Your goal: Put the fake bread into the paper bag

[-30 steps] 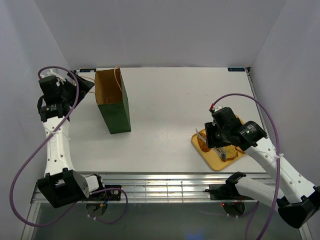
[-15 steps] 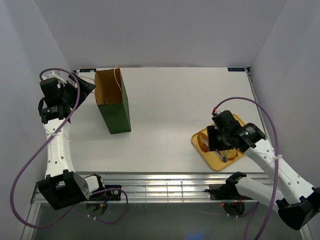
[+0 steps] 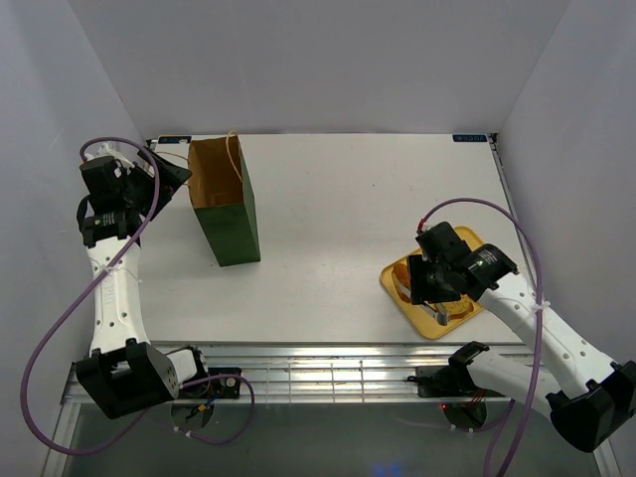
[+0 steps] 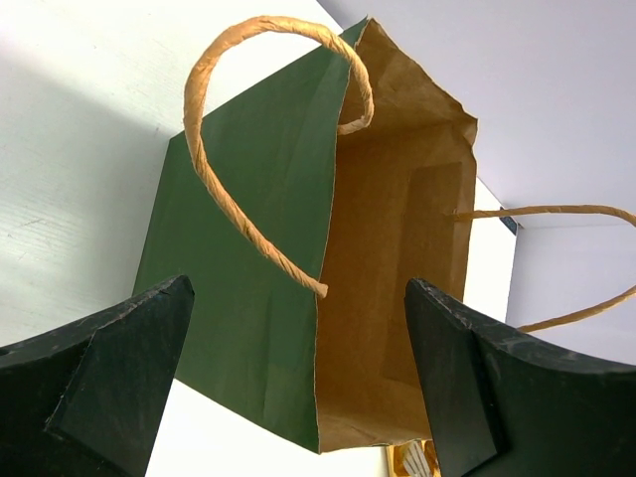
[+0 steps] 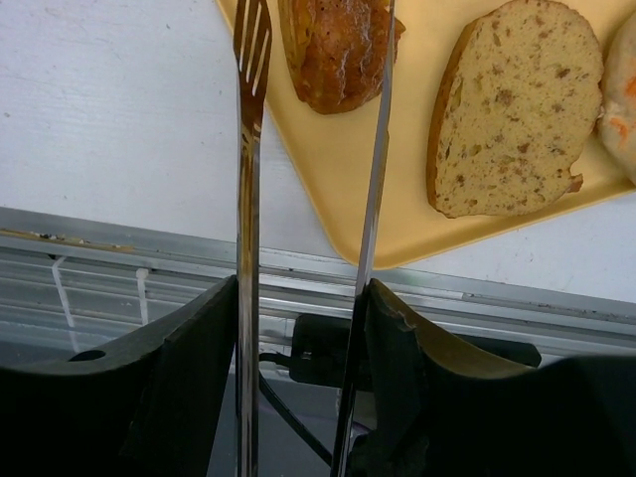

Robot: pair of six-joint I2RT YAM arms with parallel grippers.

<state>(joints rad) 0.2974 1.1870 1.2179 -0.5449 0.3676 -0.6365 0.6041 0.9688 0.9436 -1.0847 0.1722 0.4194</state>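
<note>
The paper bag (image 3: 227,214) stands upright at the far left, dark green outside, brown inside, mouth open; it fills the left wrist view (image 4: 248,258). My left gripper (image 3: 164,174) is open and empty just left of the bag's mouth, its jaws (image 4: 298,293) wide apart. My right gripper (image 3: 437,288) holds long metal tongs (image 5: 246,149) over the yellow tray (image 5: 397,209). The tong arms reach either side of the oblong roll (image 5: 338,50). A speckled slice (image 5: 512,104) and the edge of a round bun (image 5: 621,99) lie to its right.
The yellow tray (image 3: 429,323) sits at the right near the table's front edge, beside the metal rail (image 3: 318,363). White walls enclose the table on the left, back and right. The bag's cord handles (image 4: 238,189) loop near my left fingers.
My right gripper has lowered and shifted slightly toward the front over the tray with the tongs. The left arm and the bag have hardly moved.
</note>
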